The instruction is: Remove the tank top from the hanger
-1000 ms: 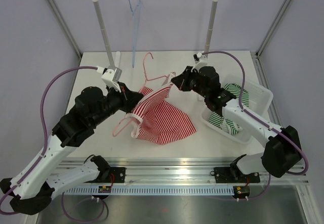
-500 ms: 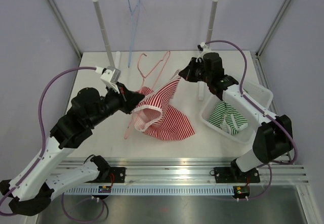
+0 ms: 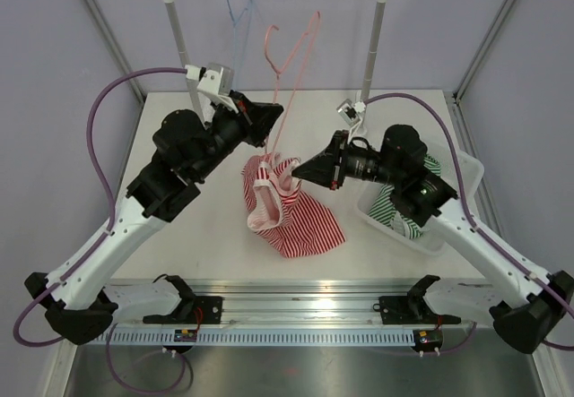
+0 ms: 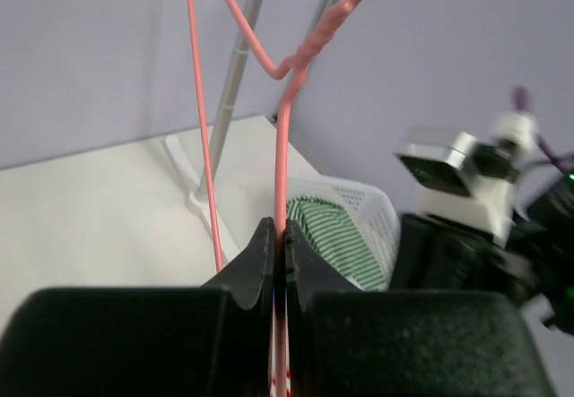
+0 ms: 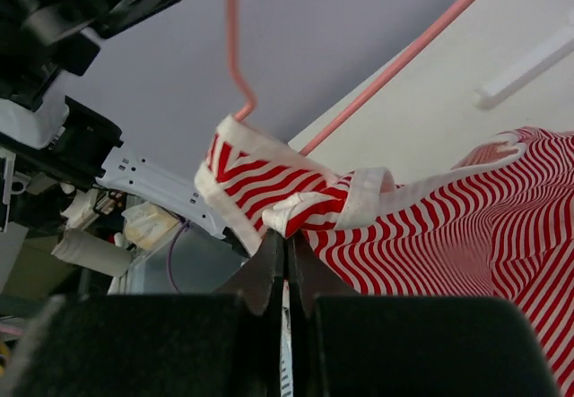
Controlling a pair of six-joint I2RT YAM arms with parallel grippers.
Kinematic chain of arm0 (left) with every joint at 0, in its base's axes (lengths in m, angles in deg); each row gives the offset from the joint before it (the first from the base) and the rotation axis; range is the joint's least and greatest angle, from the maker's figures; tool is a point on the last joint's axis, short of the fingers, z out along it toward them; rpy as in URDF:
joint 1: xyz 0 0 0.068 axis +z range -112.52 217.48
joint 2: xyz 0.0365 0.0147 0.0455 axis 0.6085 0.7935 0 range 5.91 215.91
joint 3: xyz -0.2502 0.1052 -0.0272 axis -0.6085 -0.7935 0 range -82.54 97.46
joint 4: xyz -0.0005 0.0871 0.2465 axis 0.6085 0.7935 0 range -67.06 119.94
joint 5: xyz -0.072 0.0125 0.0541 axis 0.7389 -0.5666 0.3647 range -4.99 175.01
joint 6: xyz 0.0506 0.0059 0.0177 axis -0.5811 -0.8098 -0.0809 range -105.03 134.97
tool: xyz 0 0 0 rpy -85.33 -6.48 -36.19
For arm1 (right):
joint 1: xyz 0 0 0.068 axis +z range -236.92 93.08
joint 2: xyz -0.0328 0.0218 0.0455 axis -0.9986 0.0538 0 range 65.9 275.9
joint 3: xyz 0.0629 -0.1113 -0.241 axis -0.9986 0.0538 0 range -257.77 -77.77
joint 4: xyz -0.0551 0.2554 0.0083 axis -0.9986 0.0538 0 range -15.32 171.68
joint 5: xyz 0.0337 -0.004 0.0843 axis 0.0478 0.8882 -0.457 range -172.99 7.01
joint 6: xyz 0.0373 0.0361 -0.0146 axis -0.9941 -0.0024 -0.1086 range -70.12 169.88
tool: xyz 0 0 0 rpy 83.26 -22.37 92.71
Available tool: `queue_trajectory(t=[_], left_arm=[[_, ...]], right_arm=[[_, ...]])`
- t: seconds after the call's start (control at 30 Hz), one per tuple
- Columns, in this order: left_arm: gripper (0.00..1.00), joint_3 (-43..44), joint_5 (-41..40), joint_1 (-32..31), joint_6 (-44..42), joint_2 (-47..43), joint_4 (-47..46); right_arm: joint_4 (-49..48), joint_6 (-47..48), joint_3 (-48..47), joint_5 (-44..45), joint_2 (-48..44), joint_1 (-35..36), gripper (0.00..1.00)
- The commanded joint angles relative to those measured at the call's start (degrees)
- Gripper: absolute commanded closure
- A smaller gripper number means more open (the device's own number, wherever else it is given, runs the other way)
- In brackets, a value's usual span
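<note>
My left hand (image 4: 278,236) is clamped tight on the wire of the pink hanger (image 4: 282,146), holding it up off the surface (image 3: 206,236). My right hand (image 5: 287,245) is pinched shut on the white-trimmed edge of the red striped tank top (image 5: 430,227), right by the hanger's lower bend. The top droops from there, its bottom half heaped on the surface, near the white basket (image 4: 381,227) with green striped cloth (image 4: 327,236) in it.

Red-white striped tank top (image 3: 300,222); pink hanger (image 4: 282,146); blue second hanger (image 3: 234,21); white basket (image 3: 459,169); green-white striped garment (image 3: 395,202) inside.
</note>
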Motion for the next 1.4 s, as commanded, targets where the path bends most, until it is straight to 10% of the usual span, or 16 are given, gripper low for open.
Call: queue_trajectory(t=[0.0,0.23,0.43,0.5,0.57,1.37], left_arm=[[1.0,7.4,-6.6,-0.2,-2.8,3.5,-8.1],[1.0,6.1,-9.8,-0.2,-7.8,5.3,-15.5],[1.0,11.7,-12.3,-0.2,-1.0,6.3,1.0],[1.0,11.2,-11.7,-0.2,0.9,5.1,5.6],[1.0,10.3,-10.3,-0.2,2.2,4.0,8.5],[1.0,55.6,-3.0,17.7,-1.8,42.3,20.0]], right_arm=[[7.0,5.9,1.8,7.0,-3.9,1.9,1.0],[16.2,13.2,6.0,19.2,0.8,14.1,1.0],[16.1,9.7,9.1,36.6,2.4,15.8,0.96],[16.1,9.4,8.4,36.6,3.1,15.8,0.28],[16.3,9.6,7.7,38.2,3.3,15.8,0.01],[10.1,11.9,12.2,30.5,-2.5,15.8,0.01]])
